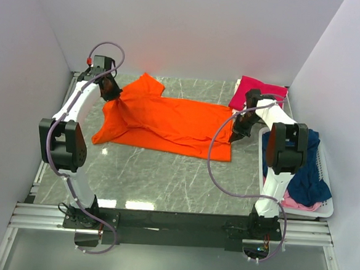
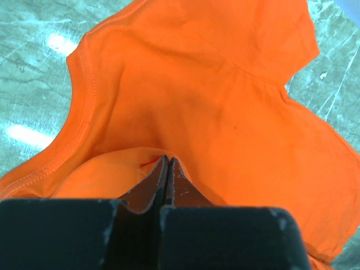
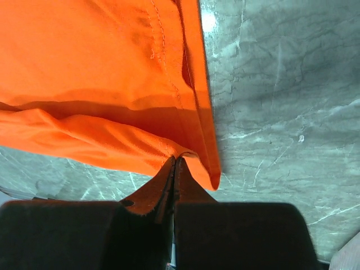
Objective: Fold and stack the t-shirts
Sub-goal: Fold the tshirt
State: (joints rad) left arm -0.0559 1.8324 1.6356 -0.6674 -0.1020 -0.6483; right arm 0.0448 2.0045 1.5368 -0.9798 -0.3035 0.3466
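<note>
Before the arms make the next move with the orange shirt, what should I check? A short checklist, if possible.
1. Cloth of orange t-shirt near neckline held by left gripper: ok.
2. Hem held by right gripper: ok.
3. Cloth lying smooth: not ok, bunched at the left gripper.
4. Gap between magenta t-shirt and orange one: cannot tell.
5. Bare table in front of it: ok.

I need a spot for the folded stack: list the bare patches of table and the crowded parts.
The widest bare patch of table lies between the orange t-shirt and the arm bases. A narrower strip runs between that shirt and the back wall. The right side is crowded: the magenta t-shirt and the white basket.
</note>
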